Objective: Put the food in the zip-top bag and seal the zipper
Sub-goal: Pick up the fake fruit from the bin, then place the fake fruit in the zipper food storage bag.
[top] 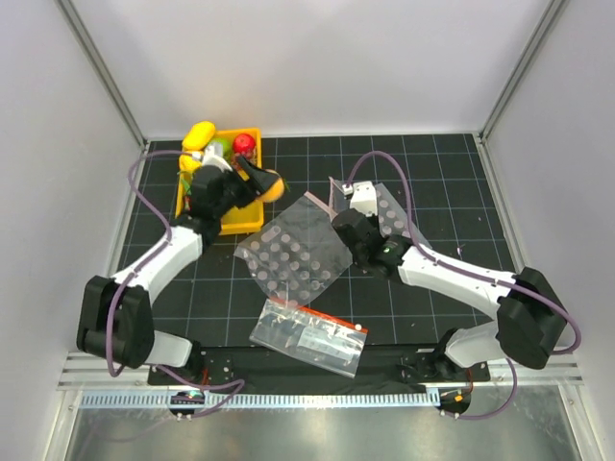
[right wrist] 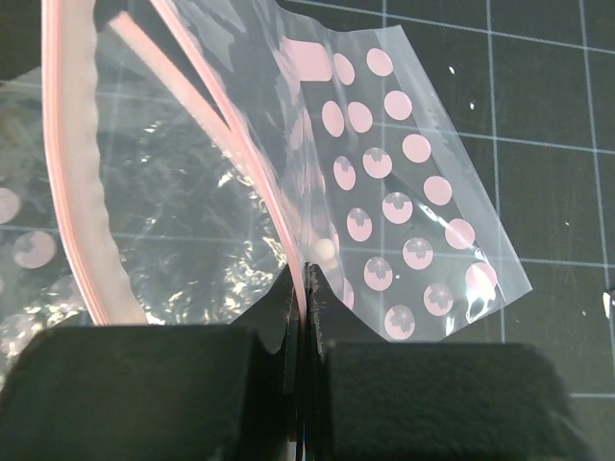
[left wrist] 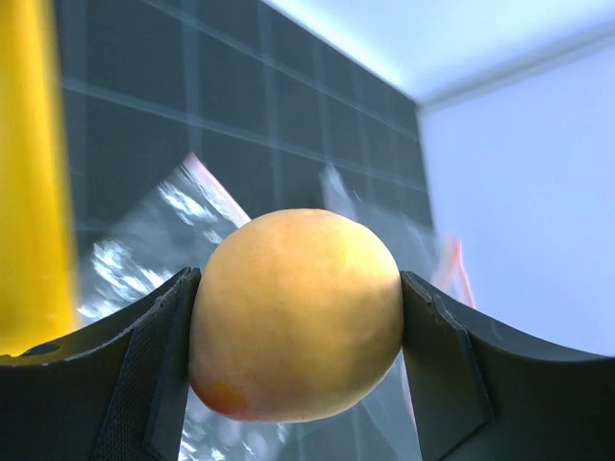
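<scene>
The orange peach [left wrist: 293, 317] is out of the bin and clamped in the left gripper [left wrist: 298, 283], one dark finger pressed on each side of it. From above it sits around 10 o'clock on the mat [top: 432, 163], just off the right edge of the yellow bin [top: 242, 223]. The zip-top bag [right wrist: 173, 211] lies mid-table at roughly 3 o'clock from the peach. Its mouth gapes, so the pink zipper [right wrist: 69, 173] shows as two separate strips.

The right gripper [right wrist: 306, 283] is pinched tight on the near strip of that zipper, no gap between its jaws. The bag itself is dotted with pink.

Pose-wise, the left arm runs from its base at 7 o'clock up toward 1 o'clock. Its wrist is over the bin and the claw points toward 3 o'clock. The right arm reaches from its base at 4 o'clock toward 10 o'clock, elbow low, wrist angled onto the bag's edge.

A yellow fruit [top: 199, 134], a green one [top: 221, 147] and a red one [top: 245, 144] sit in the bin. The printed bag [top: 307, 331] lies at 6 o'clock.
</scene>
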Motion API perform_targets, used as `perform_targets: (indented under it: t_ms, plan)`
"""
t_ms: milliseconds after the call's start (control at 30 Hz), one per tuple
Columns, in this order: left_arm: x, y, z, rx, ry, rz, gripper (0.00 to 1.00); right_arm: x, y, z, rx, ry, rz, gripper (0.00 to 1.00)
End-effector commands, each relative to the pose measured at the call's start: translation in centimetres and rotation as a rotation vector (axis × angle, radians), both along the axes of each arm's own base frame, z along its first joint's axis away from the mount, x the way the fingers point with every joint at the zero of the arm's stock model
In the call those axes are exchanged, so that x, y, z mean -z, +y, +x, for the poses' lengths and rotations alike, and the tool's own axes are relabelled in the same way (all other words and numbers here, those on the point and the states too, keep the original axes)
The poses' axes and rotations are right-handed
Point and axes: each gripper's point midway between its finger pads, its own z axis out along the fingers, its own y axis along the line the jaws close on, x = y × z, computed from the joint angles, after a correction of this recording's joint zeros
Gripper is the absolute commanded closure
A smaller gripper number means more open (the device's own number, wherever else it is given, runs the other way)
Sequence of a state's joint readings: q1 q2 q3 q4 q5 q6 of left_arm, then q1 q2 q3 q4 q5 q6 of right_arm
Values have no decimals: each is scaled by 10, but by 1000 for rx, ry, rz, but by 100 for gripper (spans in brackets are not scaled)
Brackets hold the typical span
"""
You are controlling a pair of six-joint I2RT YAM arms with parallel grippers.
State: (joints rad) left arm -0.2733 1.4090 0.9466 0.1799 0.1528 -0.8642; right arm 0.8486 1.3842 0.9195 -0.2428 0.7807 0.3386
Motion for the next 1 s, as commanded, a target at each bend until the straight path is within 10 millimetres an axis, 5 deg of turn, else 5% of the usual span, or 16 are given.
perform_targets:
  t_ms: [0, 100, 167, 233, 467, 733, 967]
  plan:
    - [-33, -47, -39, 145, -146, -221, 96, -26, 10, 1, -41, -63, 100, 99]
    - [-37, -72, -73, 240, -192, -286, 96, -29, 19, -3, -98, -54, 145, 99]
    - [-56, -83, -92, 303, -273, -321, 96, -29, 23, -4, -118, -52, 164, 99]
    - [-73, -86, -112, 353, -368, -341, 95, -25, 26, -4, -130, -39, 163, 99]
    - [-80, -95, -153, 450, -468, -305, 95, -16, 37, -4, -142, -16, 132, 99]
    - [-73, -108, -160, 498, -478, -297, 97, -12, 58, -12, -193, -11, 126, 99]
    - [-49, -107, -147, 435, -415, -280, 99, -18, 64, -17, -216, -31, 180, 99]
